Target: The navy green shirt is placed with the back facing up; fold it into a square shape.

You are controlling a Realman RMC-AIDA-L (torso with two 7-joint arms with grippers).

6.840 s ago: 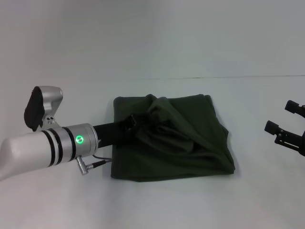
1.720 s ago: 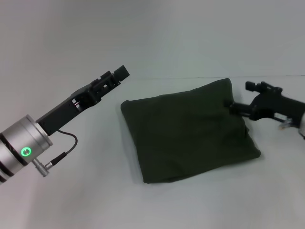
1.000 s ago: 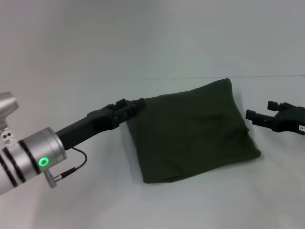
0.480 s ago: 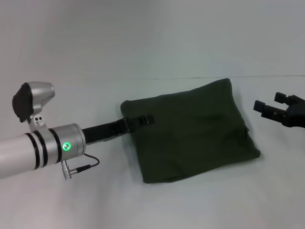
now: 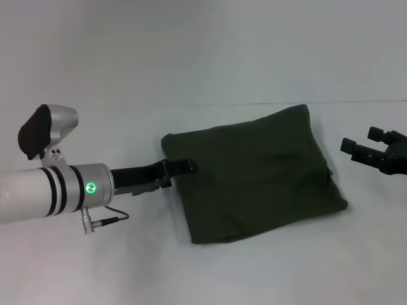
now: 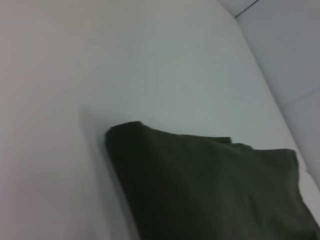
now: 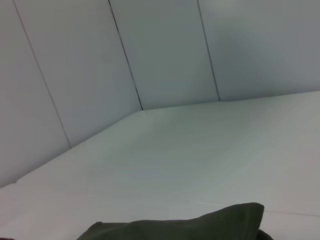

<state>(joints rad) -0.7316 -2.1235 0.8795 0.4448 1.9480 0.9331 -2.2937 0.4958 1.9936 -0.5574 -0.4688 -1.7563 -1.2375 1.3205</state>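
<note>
The left gripper [image 5: 181,166] lay at the folded shirt's [image 5: 261,171] left edge; its opening could not be judged. The right gripper [image 5: 367,143] hung spread, empty, right of the shirt.

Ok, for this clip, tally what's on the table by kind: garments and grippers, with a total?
Garments: 1, the dark olive-green soft fabric shirt, folded into a rough square on the white table.
Grippers: 2, the left gripper at the shirt's left edge, and the right gripper, open and clear of the shirt off its right side.
Total: 3.
</note>
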